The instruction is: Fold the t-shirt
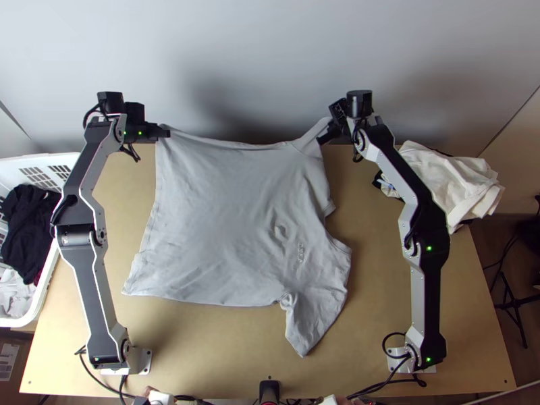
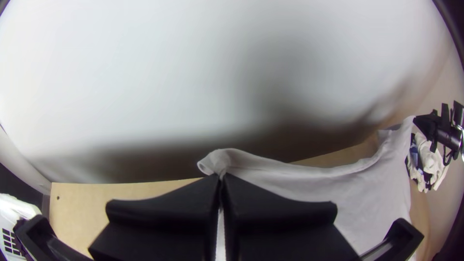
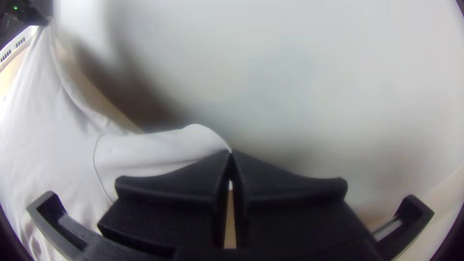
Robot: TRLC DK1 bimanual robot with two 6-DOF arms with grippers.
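A light grey t-shirt (image 1: 229, 216) lies mostly spread across the table, its far edge lifted between the two grippers, one sleeve toward the near edge. At its far left corner my left gripper (image 1: 165, 132) is shut on the cloth. My right gripper (image 1: 322, 138) holds the far right part, apparently a sleeve. In the left wrist view a bunched corner of the t-shirt (image 2: 309, 179) comes out of my left gripper (image 2: 221, 180). The right wrist view has the shirt's cloth (image 3: 159, 150) pinched at the tips of my right gripper (image 3: 231, 155).
A white basket (image 1: 42, 297) with dark and white clothes stands at the left. Cream cloth (image 1: 449, 179) lies in a pile at the table's far right. A pale wall (image 1: 270, 61) rises behind the table (image 1: 202, 344), close to both grippers.
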